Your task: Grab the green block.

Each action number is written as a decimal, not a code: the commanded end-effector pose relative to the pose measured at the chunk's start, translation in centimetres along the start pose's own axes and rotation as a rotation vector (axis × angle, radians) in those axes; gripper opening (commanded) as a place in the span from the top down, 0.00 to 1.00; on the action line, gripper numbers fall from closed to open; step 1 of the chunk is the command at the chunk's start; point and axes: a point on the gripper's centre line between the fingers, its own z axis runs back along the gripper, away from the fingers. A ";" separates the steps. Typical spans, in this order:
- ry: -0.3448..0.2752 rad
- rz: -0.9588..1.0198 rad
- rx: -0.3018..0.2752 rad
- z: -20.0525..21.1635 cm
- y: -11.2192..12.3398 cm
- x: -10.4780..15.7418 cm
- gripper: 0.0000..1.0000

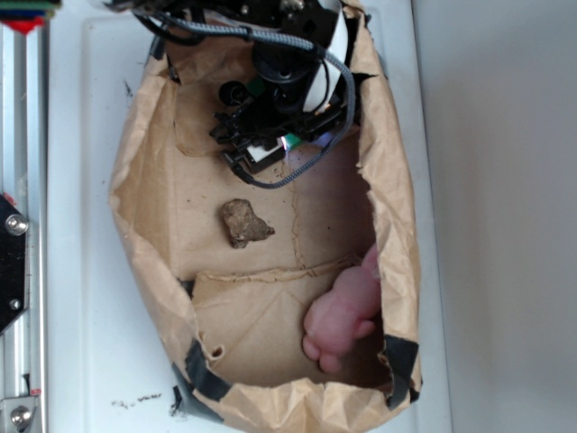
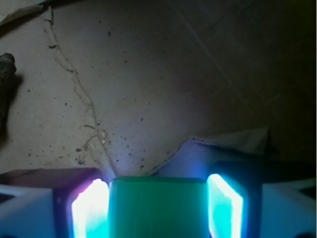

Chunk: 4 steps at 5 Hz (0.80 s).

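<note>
At the far end of the paper bag [image 1: 135,180]: tool [image 2: 157,208] clenched on the green block [image 2: 157,206], glowing pads [image 2: 91,208] flush on both sides. Brown rock-like lump [image 1: 243,223] mid-floor, pink plush bunny [image 1: 347,311] nearer. Grasp apparently made; next likely a straight lift.

Bag floor [image 1: 288,225] open mid; brown lump [image 1: 243,223] left-centre, pink bunny [image 1: 347,316] by right wall, paper walls [image 1: 135,180] hem all round.
</note>
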 end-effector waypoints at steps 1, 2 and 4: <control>0.009 0.000 0.111 1.1 0.8 -1.0 1.00; 0.003 0.125 0.164 3.0 0.9 -0.2 1.00; 0.039 0.450 0.217 7.4 1.0 3.5 1.00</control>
